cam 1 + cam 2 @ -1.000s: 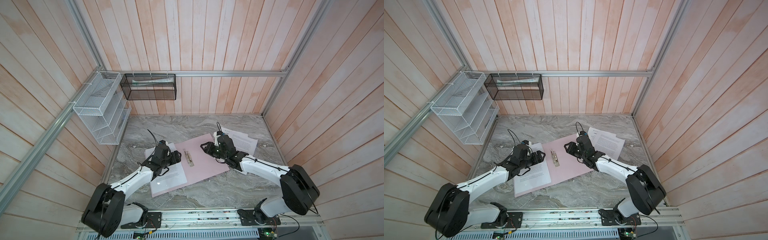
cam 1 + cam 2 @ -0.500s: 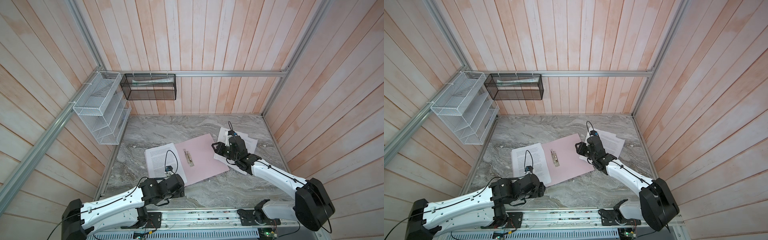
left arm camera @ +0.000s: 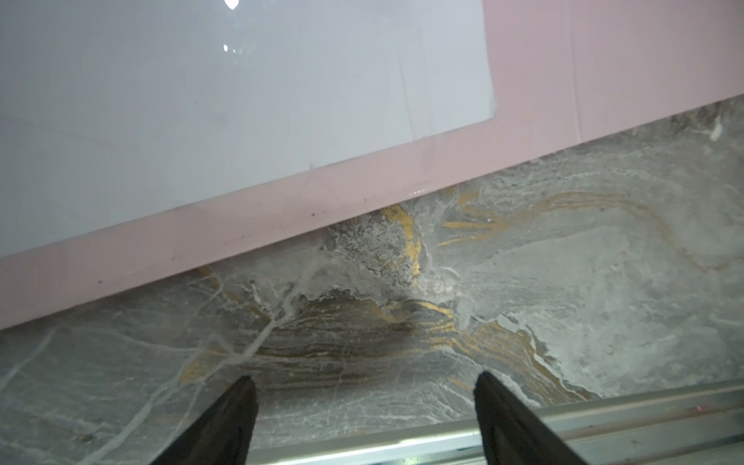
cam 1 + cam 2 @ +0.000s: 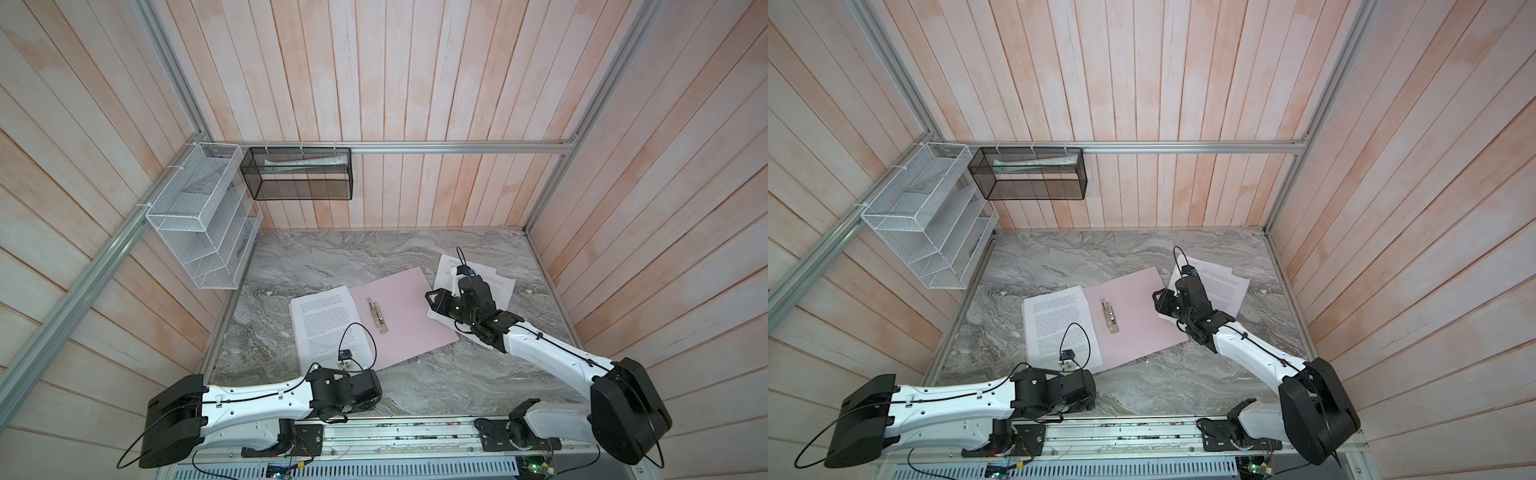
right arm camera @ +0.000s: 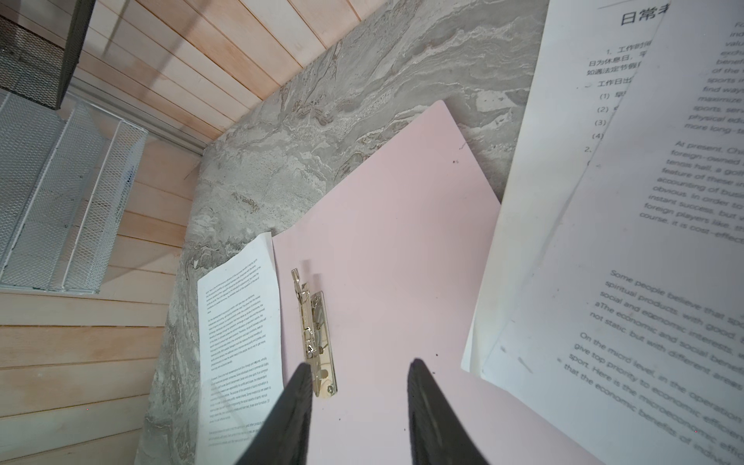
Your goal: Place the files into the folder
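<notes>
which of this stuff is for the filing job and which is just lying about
For the job: pink folder, printed sheets lying on it, loose printed sheets beside it.
Just lying about: white wire rack, black mesh basket, rolled papers inside it.

Showing pale pink on the folder point(image 4: 411, 328), white with black print on the files point(image 4: 324, 320), grey veining with ochre streaks on the tabletop point(image 3: 563, 282).

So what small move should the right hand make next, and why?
Probably lower the right hand onto the loose sheets overlapping the folder edge and pinch the top one. Its jaws are apart and empty, only some of the sheets lie in the open folder, and the left hand sits open, well back from the papers.
</notes>
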